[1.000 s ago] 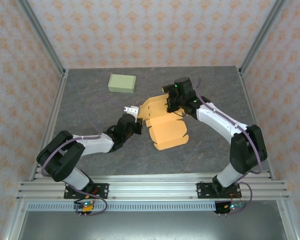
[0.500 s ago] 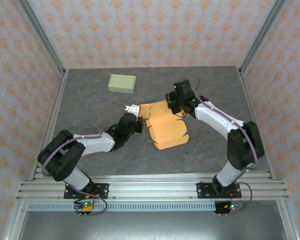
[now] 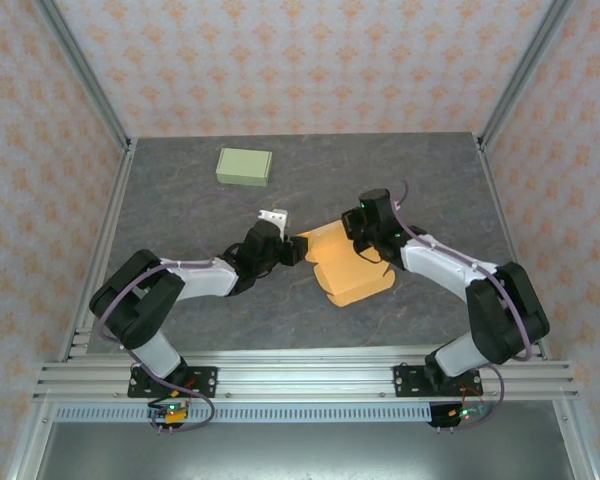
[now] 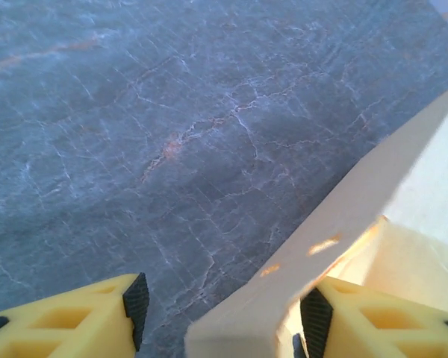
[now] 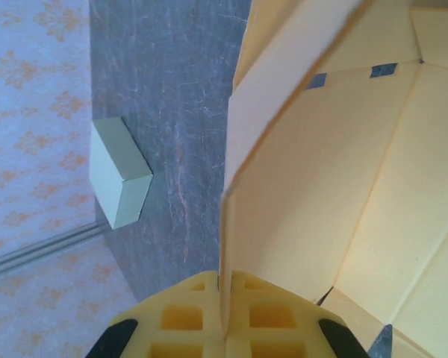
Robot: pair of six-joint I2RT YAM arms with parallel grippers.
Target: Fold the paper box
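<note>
Top external: half-folded box (image 3: 354,272) lies on the table (image 3: 180,220), near its centre, between both arms.
Its upright flap edge is clamped in the closed right end effector (image 5: 225,328). The left end effector (image 4: 220,317) has its fingers apart with a flap corner between them, contact unclear. The green block (image 3: 244,166) sits well apart, far-left.

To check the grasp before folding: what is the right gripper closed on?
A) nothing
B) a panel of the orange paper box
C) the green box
B: the right gripper is shut on a panel of the orange paper box; the green box lies apart.
</note>
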